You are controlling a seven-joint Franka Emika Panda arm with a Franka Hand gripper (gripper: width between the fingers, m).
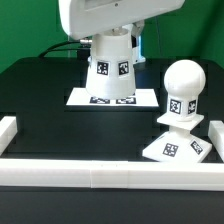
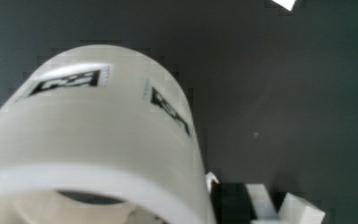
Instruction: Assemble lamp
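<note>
Black table point(image 1: 50, 115) | shade point(image 1: 111, 68) directly under end effector point(image 1: 110, 38) | grip closed on shade

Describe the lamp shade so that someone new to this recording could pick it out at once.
On the black table, look to the far middle, where the flat white marker board lies. The white plastic tapered shade is there, held in the robot's hand. Unlike the round white bulb on its square base, it is a cup-like cone.

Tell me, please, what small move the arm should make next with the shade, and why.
Probably lift the shade straight up, then carry it toward the bulb, which already stands on the base at the exterior view's right. The shade sits under the arm over the marker board; the claw is closed on it.
</note>
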